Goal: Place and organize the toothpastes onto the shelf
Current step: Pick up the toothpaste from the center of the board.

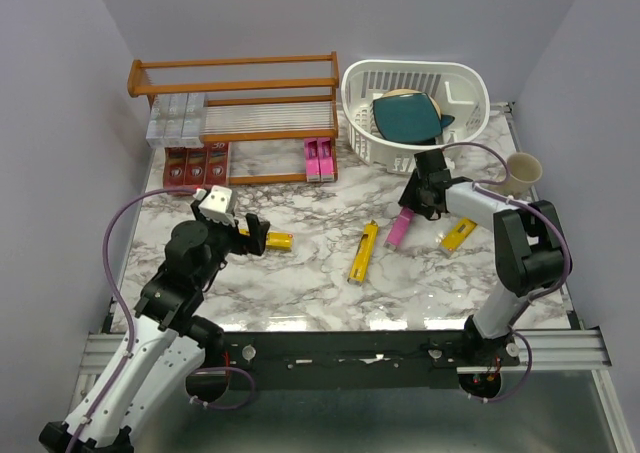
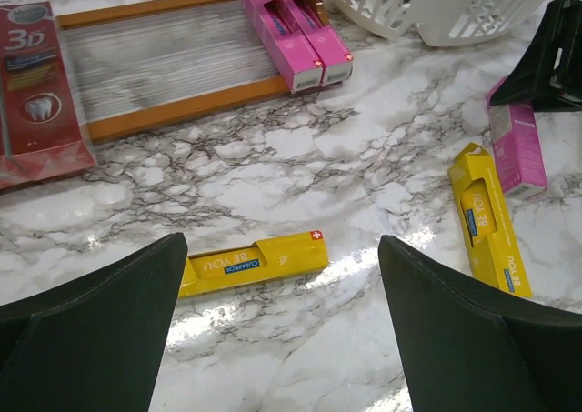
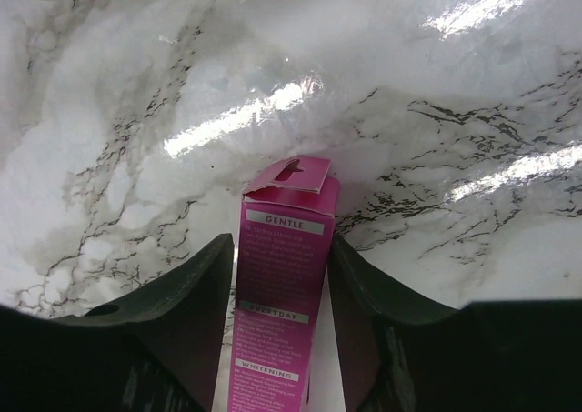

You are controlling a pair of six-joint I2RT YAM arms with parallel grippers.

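1. The right gripper (image 1: pixel 412 209) is at about 2 o'clock on the marble table (image 1: pixel 300 298). Its two fingers are closing in on both long sides of a pink toothpaste carton (image 3: pixel 277 321), but it is not yet clamped on that carton, which rests on the marble.
2. The left gripper (image 2: pixel 282 248) is spread wide and holds nothing. It hangs above a yellow toothpaste carton (image 2: pixel 250 264) lying flat at about 9 o'clock.
3. A second yellow carton (image 1: pixel 362 253) lies near the table's centre. A third yellow carton (image 1: pixel 458 234) lies at 3 o'clock, just beside the right arm.
4. The wooden shelf (image 1: pixel 235 83) stands at 11 o'clock. Silver-grey cartons (image 1: pixel 178 118) fill the left end of its clear slatted tier. Red cartons (image 1: pixel 195 163) lie at its lower left, and two pink cartons (image 1: pixel 319 159) lie at its lower right.
5. A white slotted basket (image 1: pixel 465 88) sits at 1 o'clock, with a pale cup (image 1: pixel 524 171) just to its right.
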